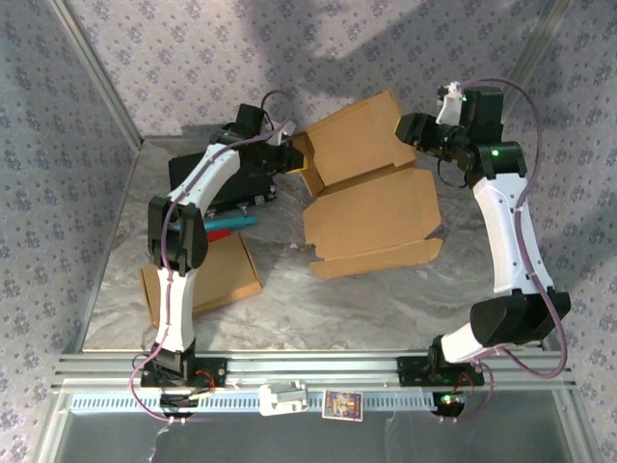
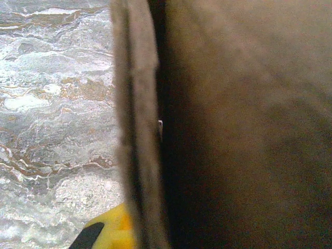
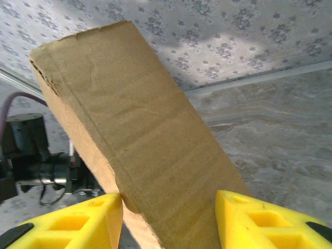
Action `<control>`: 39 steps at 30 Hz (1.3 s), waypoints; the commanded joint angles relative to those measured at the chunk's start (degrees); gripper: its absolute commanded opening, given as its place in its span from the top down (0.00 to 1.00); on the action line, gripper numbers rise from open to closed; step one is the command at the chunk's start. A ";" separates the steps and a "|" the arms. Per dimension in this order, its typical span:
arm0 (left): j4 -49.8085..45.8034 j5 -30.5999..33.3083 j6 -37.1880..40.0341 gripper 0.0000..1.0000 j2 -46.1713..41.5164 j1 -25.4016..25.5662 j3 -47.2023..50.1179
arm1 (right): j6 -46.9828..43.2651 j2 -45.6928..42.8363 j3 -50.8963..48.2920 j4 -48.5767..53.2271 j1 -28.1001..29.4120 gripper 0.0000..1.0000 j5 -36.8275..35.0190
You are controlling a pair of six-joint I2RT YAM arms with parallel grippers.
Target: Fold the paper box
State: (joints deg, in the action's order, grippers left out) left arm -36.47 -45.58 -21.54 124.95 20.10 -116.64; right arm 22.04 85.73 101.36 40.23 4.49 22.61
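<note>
Top external view: the box [image 1: 371, 217] sits on the surface [image 1: 386, 304], its back flap [image 1: 352, 135] raised. The left end effector [image 1: 289, 154] pinches its left wall. The right end effector [image 1: 416, 130] straddles the flap, half-wide, grip unclear. Best to fold the flap slowly along its crease.

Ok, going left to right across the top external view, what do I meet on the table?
Flat cardboard piece → left claw → paper box → right arm.
</note>
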 commanded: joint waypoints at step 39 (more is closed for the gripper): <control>-15.54 13.59 2.30 1.00 -2.57 6.60 -10.62 | -16.39 13.91 8.85 13.81 11.94 1.00 -53.01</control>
State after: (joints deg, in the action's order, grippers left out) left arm -50.43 -30.57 -20.01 124.92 26.06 -124.49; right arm 4.25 98.59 109.56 52.69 16.91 -28.62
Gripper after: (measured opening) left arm 0.067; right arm 0.051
